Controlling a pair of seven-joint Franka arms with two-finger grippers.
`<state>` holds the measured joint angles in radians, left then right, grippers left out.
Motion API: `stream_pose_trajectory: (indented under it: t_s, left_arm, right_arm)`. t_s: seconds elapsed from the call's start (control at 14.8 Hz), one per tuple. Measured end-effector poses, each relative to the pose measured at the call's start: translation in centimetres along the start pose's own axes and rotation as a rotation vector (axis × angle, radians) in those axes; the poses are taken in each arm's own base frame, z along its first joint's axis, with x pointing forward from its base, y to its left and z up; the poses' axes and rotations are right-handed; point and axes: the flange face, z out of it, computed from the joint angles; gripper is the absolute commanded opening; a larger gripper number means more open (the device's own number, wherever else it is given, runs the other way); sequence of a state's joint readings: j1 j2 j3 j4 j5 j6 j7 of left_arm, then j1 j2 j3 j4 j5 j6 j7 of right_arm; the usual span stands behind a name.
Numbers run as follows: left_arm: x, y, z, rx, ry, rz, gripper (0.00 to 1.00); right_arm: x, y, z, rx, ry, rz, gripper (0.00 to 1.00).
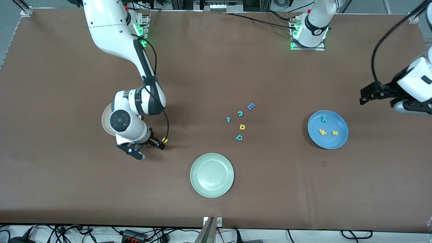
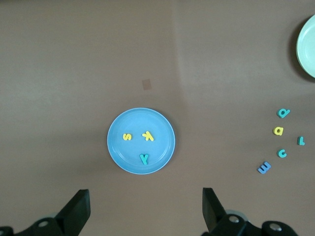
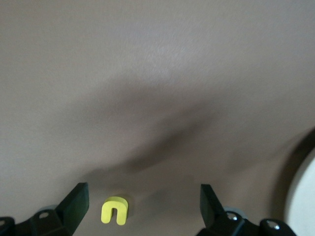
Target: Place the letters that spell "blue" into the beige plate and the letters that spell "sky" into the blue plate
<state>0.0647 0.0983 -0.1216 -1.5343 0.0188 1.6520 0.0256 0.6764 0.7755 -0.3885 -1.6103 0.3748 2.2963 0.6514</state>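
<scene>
Yellow u point(image 3: 114, 210) is seen on the brown table point(image 1: 67, 189) between spread right gripper point(image 1: 148, 147) fingers, outside the beige plate point(image 1: 105, 123); sky letters point(image 2: 141, 143) lie on the blue plate point(image 2: 117, 157). Left gripper point(image 2: 142, 209) waits spread.

Bare table spreads wide around my jaws; only the letters and plates obstruct.

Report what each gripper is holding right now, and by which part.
Nothing is held. The right gripper is open, the yellow u lying loose on the table between its fingers. The left gripper waits open above the blue plate.
</scene>
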Motion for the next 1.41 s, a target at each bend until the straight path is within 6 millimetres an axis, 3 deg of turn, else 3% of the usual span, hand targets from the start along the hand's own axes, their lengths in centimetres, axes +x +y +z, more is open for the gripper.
stream_pose_trajectory:
  t_s: [0.27,0.4,0.47,0.67,1.01,1.28,1.41]
  left_arm:
    - [-3.3,-0.5,0.3,0.025,0.051,-0.010,1.00]
    - [-4.0,-0.9,0.4,0.026,0.054,-0.017,1.00]
    - [-4.1,-1.0,0.5,0.026,0.050,-0.017,1.00]
    - [-4.1,-0.6,0.8,0.025,0.037,-0.011,1.00]
    - [-3.8,0.1,0.1,0.024,0.028,0.001,1.00]
    - [-3.5,1.0,0.2,0.023,0.027,0.017,1.00]
    - [-3.5,1.3,0.2,0.020,0.028,0.023,1.00]
  right_arm:
    - [-0.6,-1.9,0.4,0.006,0.016,0.047,1.00]
    - [-1.2,-2.5,0.6,0.007,0.017,0.072,1.00]
    - [-1.5,-2.8,0.7,0.006,0.017,0.086,1.00]
    - [-1.8,-2.9,1.2,0.000,0.014,0.100,0.84]
    - [-2.9,-3.6,2.2,-0.002,-0.007,0.115,0.77]
    - [-3.0,-3.8,2.0,0.004,-0.005,0.115,0.50]
    - [-2.9,-4.1,1.6,0.012,-0.001,0.113,0.31]
